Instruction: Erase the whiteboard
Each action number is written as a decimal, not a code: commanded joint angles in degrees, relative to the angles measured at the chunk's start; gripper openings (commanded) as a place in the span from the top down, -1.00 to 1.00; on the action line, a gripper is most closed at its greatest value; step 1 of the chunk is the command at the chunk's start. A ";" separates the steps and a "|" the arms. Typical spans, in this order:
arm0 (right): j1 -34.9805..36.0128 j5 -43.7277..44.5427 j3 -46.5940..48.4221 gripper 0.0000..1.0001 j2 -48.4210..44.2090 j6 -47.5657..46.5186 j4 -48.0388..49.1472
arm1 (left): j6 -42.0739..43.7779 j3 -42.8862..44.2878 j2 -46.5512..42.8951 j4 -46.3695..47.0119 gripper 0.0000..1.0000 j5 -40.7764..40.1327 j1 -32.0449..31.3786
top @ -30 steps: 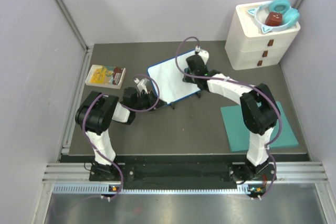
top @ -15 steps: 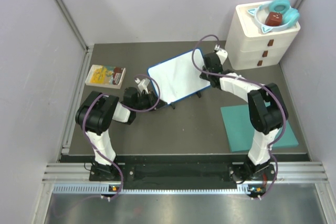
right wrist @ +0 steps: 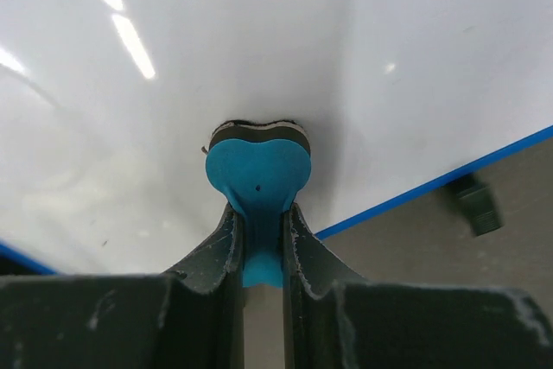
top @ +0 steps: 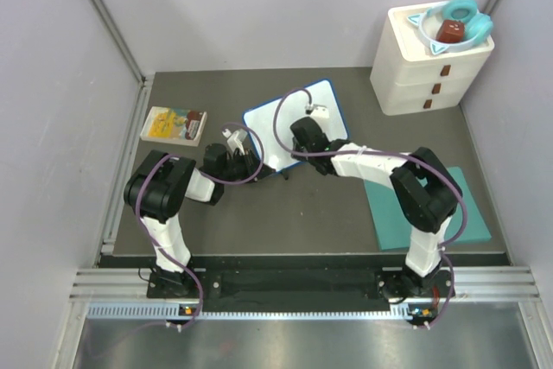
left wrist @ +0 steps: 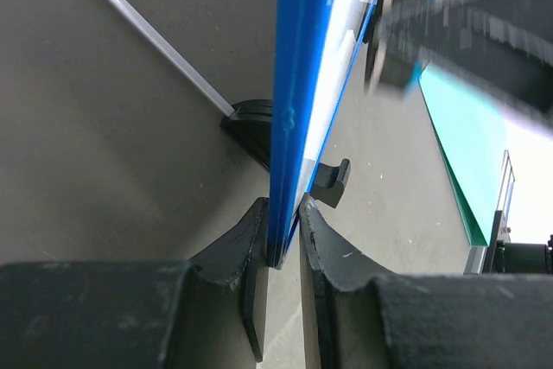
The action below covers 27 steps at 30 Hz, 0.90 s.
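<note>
Right gripper, pinching blue eraser, slid left across the glossy whiteboard (left gripper clamps rim).

Plain pale-grey walls on three sides. Dark grey matte tabletop under both jaws. White stacked-drawer plastic cabinet well beyond and right of the right jaws, in the back corner.

The left arm and right arm are built of white links and black rounded joints, and a purple cable is looped along each. The fingers of the left gripper are moulded in scuffed black plastic.
</note>
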 commanded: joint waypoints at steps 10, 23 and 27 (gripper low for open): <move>7.75 1.57 7.45 1.00 4.05 0.77 0.81 | 3.00 -0.83 0.40 -8.15 1.00 -6.40 -0.54; 7.49 10.72 -8.19 1.00 -17.66 7.44 -8.77 | 3.18 -2.58 -2.32 -7.27 0.95 -6.66 -0.72; 7.49 10.55 -12.49 0.96 -20.48 9.82 -12.20 | 3.53 -3.29 -4.51 -9.29 0.91 -7.37 -0.80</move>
